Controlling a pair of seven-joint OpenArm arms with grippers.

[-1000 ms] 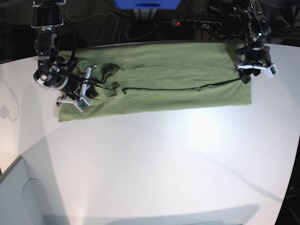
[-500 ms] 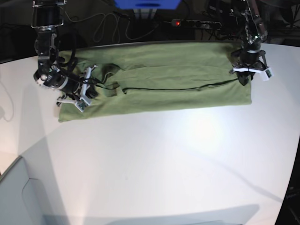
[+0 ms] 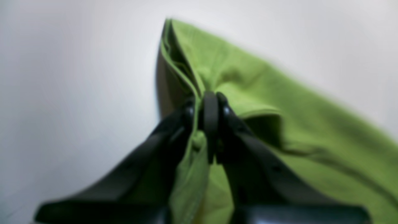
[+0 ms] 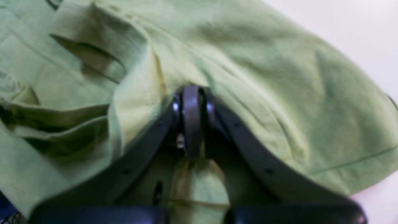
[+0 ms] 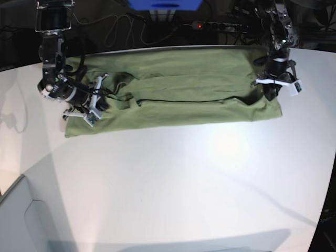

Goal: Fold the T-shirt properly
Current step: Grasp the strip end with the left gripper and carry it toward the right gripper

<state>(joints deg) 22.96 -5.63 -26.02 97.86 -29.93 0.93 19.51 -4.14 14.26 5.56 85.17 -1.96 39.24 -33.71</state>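
The olive-green T-shirt (image 5: 184, 94) lies as a long band across the far part of the white table (image 5: 173, 184). At its right end in the base view, my left gripper (image 5: 270, 92) is shut on the cloth. In the left wrist view the left gripper (image 3: 209, 107) pinches a raised fold of the T-shirt (image 3: 279, 93) near a corner. At the shirt's left end my right gripper (image 5: 97, 103) is shut. In the right wrist view the right gripper (image 4: 191, 102) holds bunched fabric of the T-shirt (image 4: 264, 62), with folds and a sleeve to its left.
Behind the table's far edge are a power strip (image 5: 220, 25) with a red light, loose cables (image 5: 118, 31) and a blue box (image 5: 165, 4). A grey surface (image 5: 21, 220) sits at the lower left corner.
My left gripper has closed on the shirt's right end and shifted slightly left and nearer, drawing that corner inward. The right gripper has stayed shut on the left end, barely moving.
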